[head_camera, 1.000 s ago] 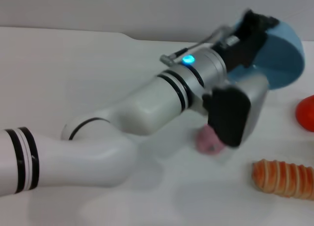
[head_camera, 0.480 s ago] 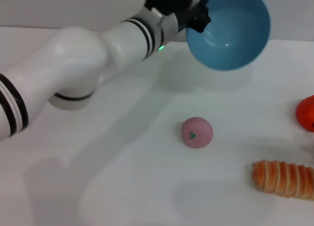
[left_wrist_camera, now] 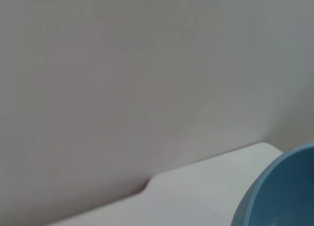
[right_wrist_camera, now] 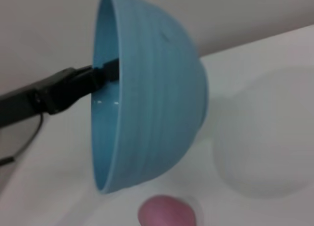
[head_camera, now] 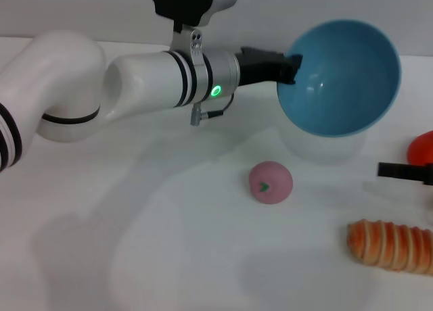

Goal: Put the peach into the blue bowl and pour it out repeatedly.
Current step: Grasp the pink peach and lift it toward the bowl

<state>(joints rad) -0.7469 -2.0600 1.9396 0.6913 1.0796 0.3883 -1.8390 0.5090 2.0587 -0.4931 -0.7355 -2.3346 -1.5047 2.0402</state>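
Bowl (head_camera: 345,78) tipped, held by rim in left gripper (head_camera: 292,67); peach (head_camera: 270,182) lay poured out on table (head_camera: 169,243). Next likely: right bowl, reload peach. Right gripper (head_camera: 406,172) state unclear.

Left claw (head_camera: 289,66) raised, clamped; right claw (head_camera: 404,170) low.

The bowl (head_camera: 345,78) is light blue; the peach (head_camera: 270,182) is dull pink with a tiny green stem mark. At four o'clock from it lies an orange roll (head_camera: 390,246) ribbed with paler stripes, and at three o'clock a red-orange fruit (head_camera: 422,147). The left arm (head_camera: 135,88) is white with black bands and a green light, on a white table (head_camera: 135,257).
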